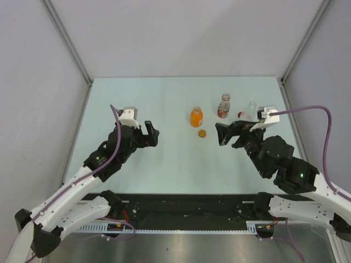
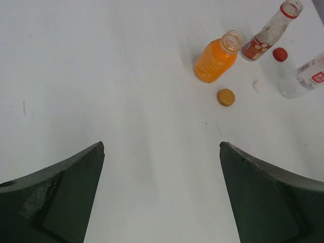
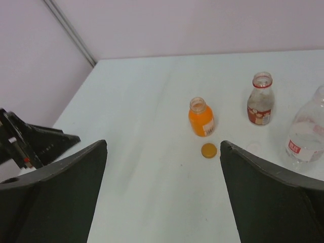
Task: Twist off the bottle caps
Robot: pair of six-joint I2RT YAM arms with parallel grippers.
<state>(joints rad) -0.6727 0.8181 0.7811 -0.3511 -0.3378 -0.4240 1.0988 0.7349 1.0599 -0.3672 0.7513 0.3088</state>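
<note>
A wide stretch of pale table [image 1: 109,109] runs from its left edge to the left gripper [image 1: 153,135], which hovers with jaws spread, holding nothing. Farther right stand the uncapped orange-filled plastic bottle [image 1: 197,116], with the round orange cap [image 1: 202,133] lying just nearer, the red-banded clear bottle [image 1: 223,106], the small red cap [image 1: 240,114] and the plain clear bottle [image 1: 251,111] near the right edge. The right gripper [image 1: 227,137], released, points left, just nearer than these.
</note>
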